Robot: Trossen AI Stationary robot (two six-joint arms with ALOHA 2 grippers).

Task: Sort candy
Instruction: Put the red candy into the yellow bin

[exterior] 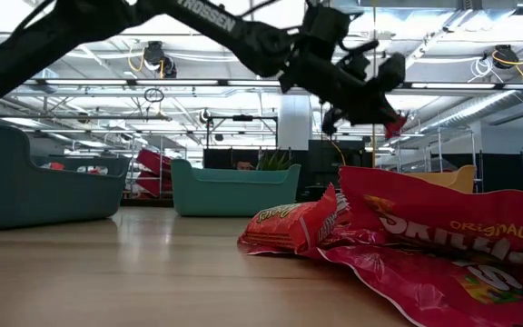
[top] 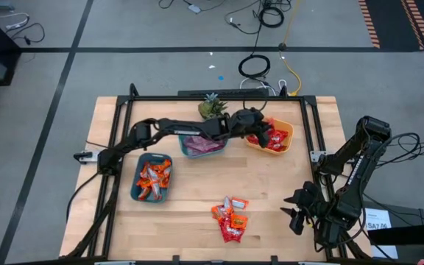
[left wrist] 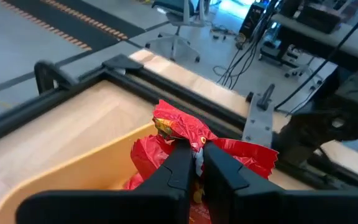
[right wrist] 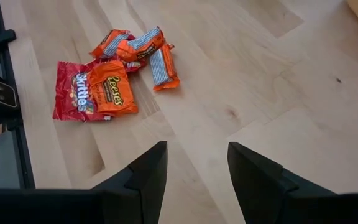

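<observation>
A loose heap of candy (top: 230, 218) is seen on the pale wooden table (top: 190, 202), toward its front edge: small flat packets in shiny crinkled wrappers, red Skittles packets (right wrist: 74, 90) mixed with orange Reese's packets (right wrist: 113, 92), some overlapping. More orange packets are piled in a dark teal rounded-rectangular bowl (top: 152, 179) on the left side of the table. Pink-purple packets are held in a lighter teal bowl (top: 203, 145) near the back middle, and glossy red packets fill an orange-yellow bowl (top: 272, 135) at the back right.

The left gripper (top: 255, 132) is stretched across the table over the orange-yellow bowl, its two dark fingers (left wrist: 182, 163) pinched almost together on a crumpled red candy wrapper (left wrist: 182, 127), which is lifted above the bowl's red contents. The right gripper (top: 297, 213) is held low at the table's right front edge, well apart from the loose heap, with its matte black fingers (right wrist: 146, 171) parted and nothing between them.

A small green spiky plant (top: 212, 107) stands just behind the lighter teal bowl. A black metal frame (top: 219, 96) runs around the table
</observation>
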